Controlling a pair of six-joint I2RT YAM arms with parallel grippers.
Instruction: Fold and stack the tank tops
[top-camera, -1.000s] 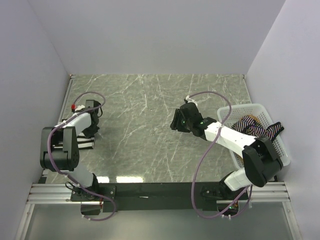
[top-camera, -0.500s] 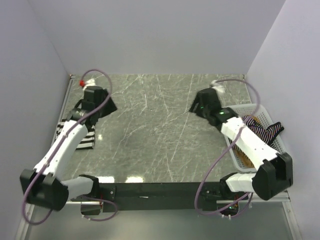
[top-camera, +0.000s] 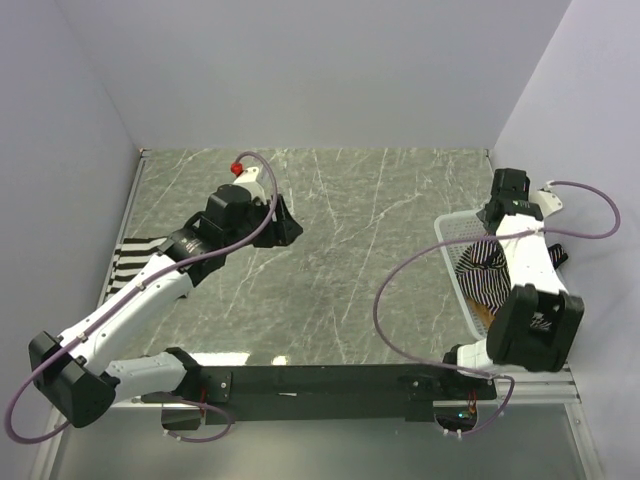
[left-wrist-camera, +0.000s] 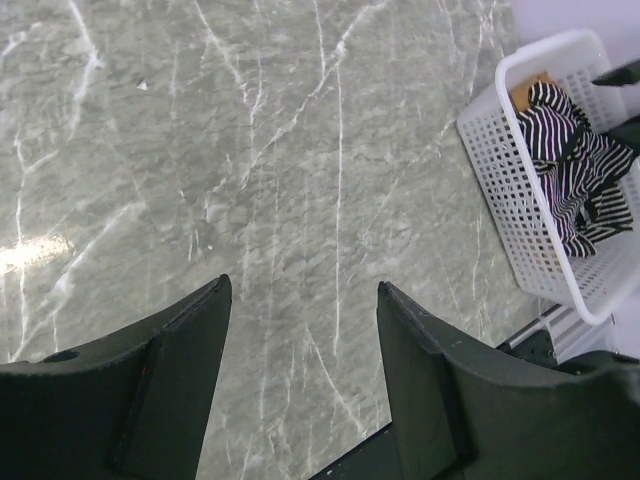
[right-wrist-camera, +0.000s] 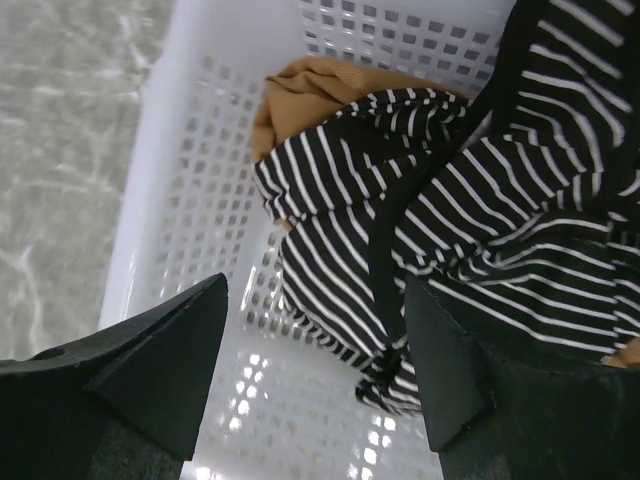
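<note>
A bold black-and-white striped tank top (top-camera: 130, 262) lies flat at the table's left edge, partly under my left arm. My left gripper (top-camera: 285, 226) (left-wrist-camera: 300, 300) hangs open and empty over the table's middle. In the white mesh basket (top-camera: 455, 240) lie a thin-striped tank top with black trim (right-wrist-camera: 450, 200) (left-wrist-camera: 570, 160) and a tan-brown tank top (right-wrist-camera: 320, 90) (left-wrist-camera: 530, 88) beneath it. My right gripper (right-wrist-camera: 315, 290) (top-camera: 497, 222) hovers open above the basket, just over the thin-striped top, holding nothing.
The basket's near wall (right-wrist-camera: 190, 170) stands at the table's right edge, by the right side wall. Part of the thin-striped top drapes over the basket's far rim (top-camera: 550, 255). Grey marble tabletop (top-camera: 350, 250) spans the middle.
My left gripper opened, let go of the bold striped top and swung from the left edge toward the middle. The right arm swept from mid-table to over the basket, jaws spreading wider.
</note>
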